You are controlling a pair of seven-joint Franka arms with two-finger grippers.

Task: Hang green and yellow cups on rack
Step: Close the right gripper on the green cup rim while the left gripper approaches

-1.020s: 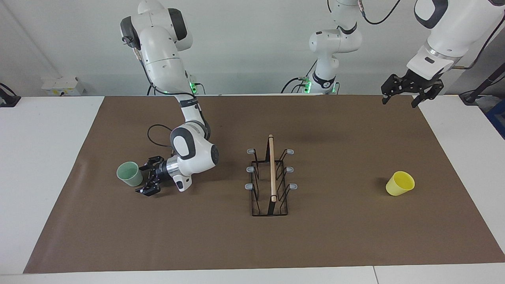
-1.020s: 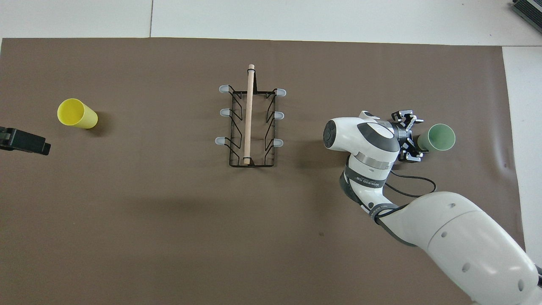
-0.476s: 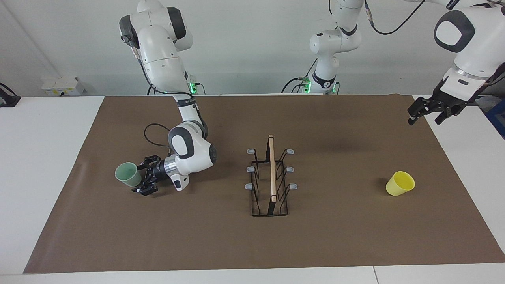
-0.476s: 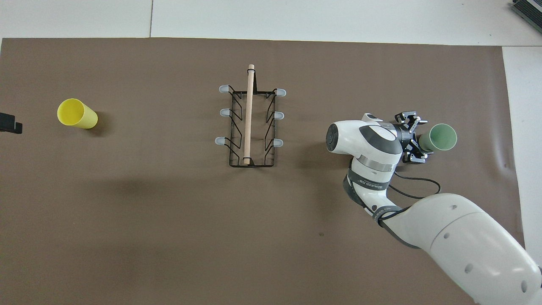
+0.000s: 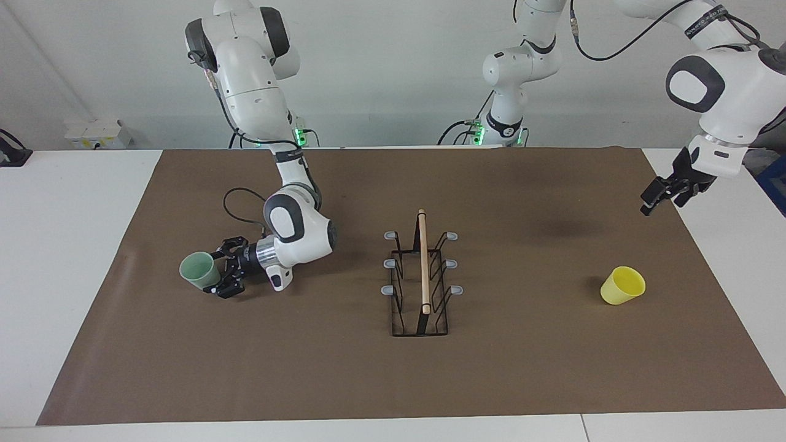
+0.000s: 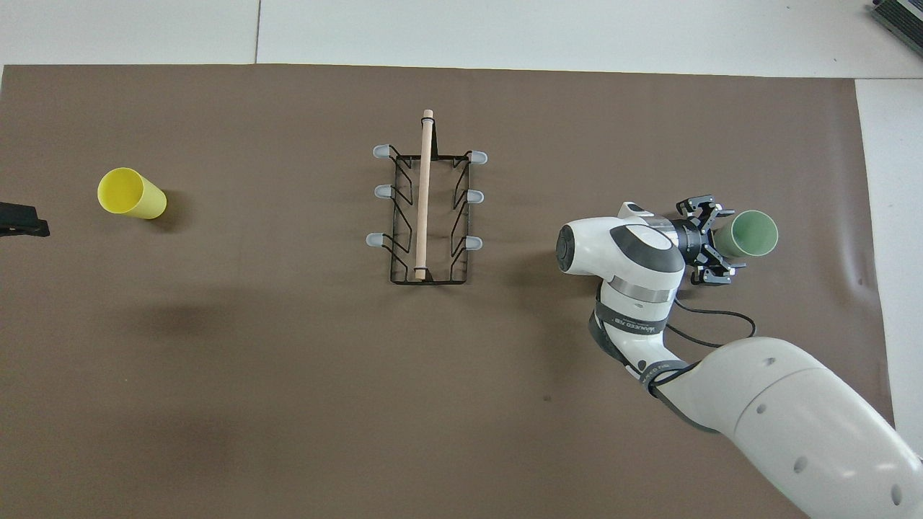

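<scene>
Rack (image 5: 420,279) mid-mat (image 5: 344,380), on the table (image 5: 61,258). One cup (image 5: 198,270) toward the right arm's end, upright on the mat, jaws of the right gripper (image 5: 221,273) low beside it, on its rack side. Other cup (image 5: 622,285) toward the left arm's end, upright on the mat. Left gripper (image 5: 662,195) raised over the mat's edge at that end, well apart from that cup.

A brown mat (image 5: 528,368) covers most of the white surface (image 5: 67,245), leaving bare white margins at both ends. A small white box (image 5: 97,133) sits at the surface's edge toward the right arm's end, against the wall.
</scene>
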